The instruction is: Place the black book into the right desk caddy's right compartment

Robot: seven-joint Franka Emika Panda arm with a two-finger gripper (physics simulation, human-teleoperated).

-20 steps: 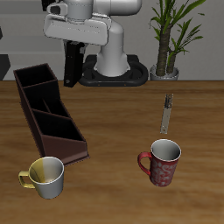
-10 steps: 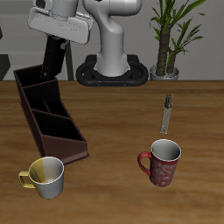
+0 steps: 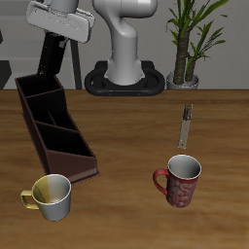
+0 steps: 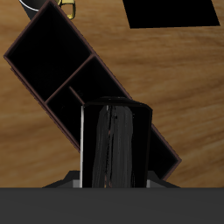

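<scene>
So the whole thing hinges on the book versus the caddy under it. The end effector (image 3: 55, 37) is pinching the black book (image 3: 53, 64), which hangs down from it with its long axis close to vertical, tipped a little. The caddy (image 3: 51, 124) sits right below the book's lower edge, at its far-back end, with a gap between them as best I can tell. From the wrist view the book (image 4: 114, 144) fills the middle of the shot, and the caddy (image 4: 61, 70) runs diagonally behind it, so the book's flat face isn't squared up with the dividers yet.

Going across the table (image 3: 126, 146) from there: the caddy is a long dark maroon box, open top, thin inner walls, matte. Nearer the front edge, a yellowish mug (image 3: 53, 195) with a pale inside. Then a red patterned mug (image 3: 181, 181), looks glazed. Farther back from that, a slim grey metal tool (image 3: 186, 124). Behind it, off the table, a potted plant (image 3: 190, 39).

Book itself is thin, flat, and glossy enough to show reflections.
</scene>
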